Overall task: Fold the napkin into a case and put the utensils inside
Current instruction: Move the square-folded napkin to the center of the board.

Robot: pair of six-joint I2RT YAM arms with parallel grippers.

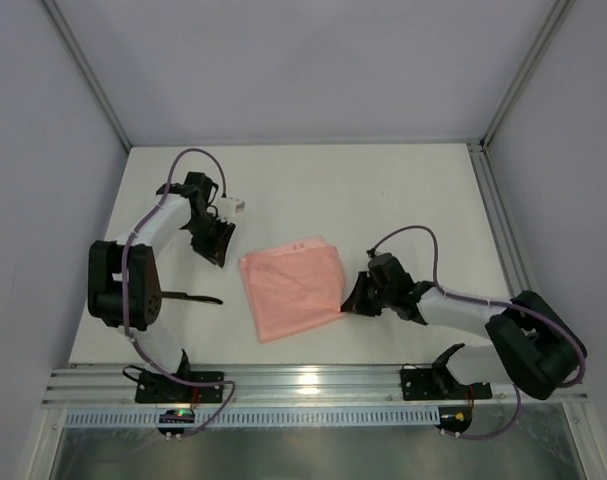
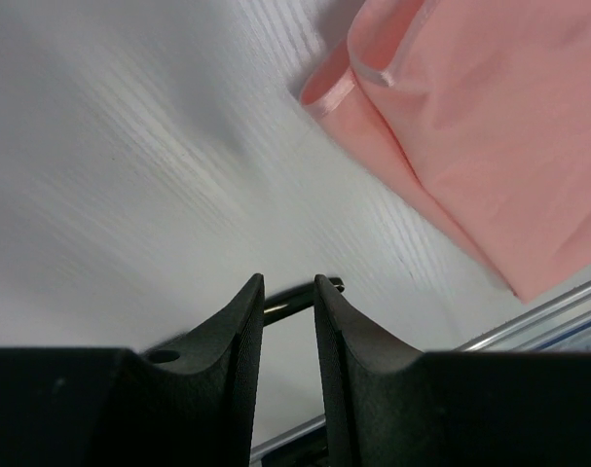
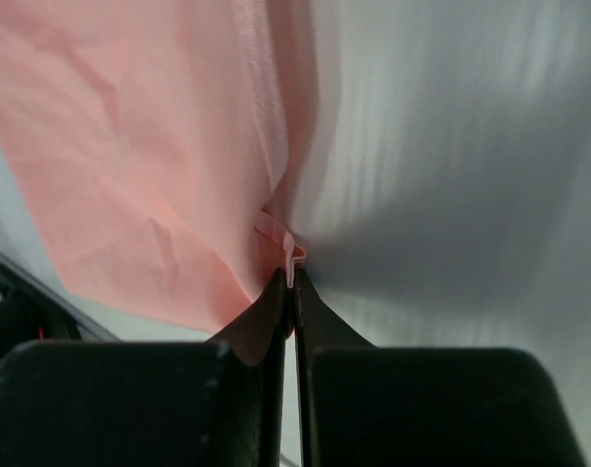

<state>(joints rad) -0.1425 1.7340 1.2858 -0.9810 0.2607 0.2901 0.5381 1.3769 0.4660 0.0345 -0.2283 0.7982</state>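
Note:
The salmon-pink napkin point(image 1: 291, 288) lies folded in a rough rectangle at the middle of the table. My right gripper point(image 1: 355, 298) is at its right edge, near the lower corner. In the right wrist view that gripper point(image 3: 293, 277) is shut on a thin fold of the napkin's point(image 3: 149, 146) hem. My left gripper point(image 1: 215, 243) hovers left of the napkin, apart from it. Its jaws point(image 2: 288, 287) stand open by a narrow gap with nothing between them. A slim black utensil point(image 1: 188, 297) lies on the table by the left arm's base and shows beyond the left fingertips point(image 2: 283, 303).
A metal rail point(image 1: 313, 385) runs along the near table edge with both arm bases on it. White enclosure walls and frame posts point(image 1: 498, 225) border the table on the right and back. The napkin's corner point(image 2: 490, 126) fills the upper right of the left wrist view.

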